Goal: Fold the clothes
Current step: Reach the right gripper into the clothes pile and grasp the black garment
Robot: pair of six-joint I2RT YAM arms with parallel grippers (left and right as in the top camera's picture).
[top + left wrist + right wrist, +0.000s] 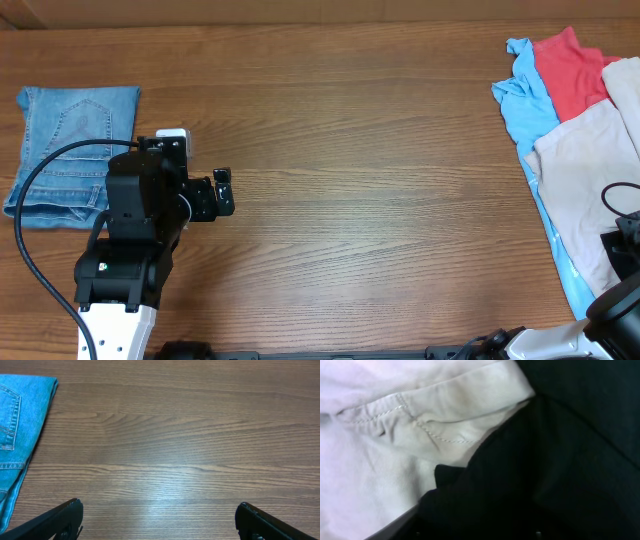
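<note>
Overhead view: the clothes (575, 130) lie heaped at the right edge of the frame, well apart from the bare middle of the bench (350, 150). In the heap, a blue garment (520, 90) lies undermost, with a red garment (570, 65) and a beige garment (585, 170) over it. None of them is spread or folded. Folded blue jeans (70, 150) lie at the upper left, clear of the work area.

The left gripper (215, 195) stands at the left of the frame, just beside the jeans. In the left wrist view its jaws are spread wide over bare wood and hold nothing. Judgement: it is parked clear, leaving the centre free for a garment to be laid out.

The right gripper (622, 243) is at the lower right, down on the heap. The right wrist view is filled by a black garment (560, 460) overlapping the stitched hem of the beige one. The camera is pressed so close that only a bit of one finger shows, at the lower left. The jaws are about half open; whether they are closing on cloth cannot be told.

Judgement: the step in hand is picking one garment from the heap, probably the black one. Risk: the beige hem, touching it, may be caught along with it.
</note>
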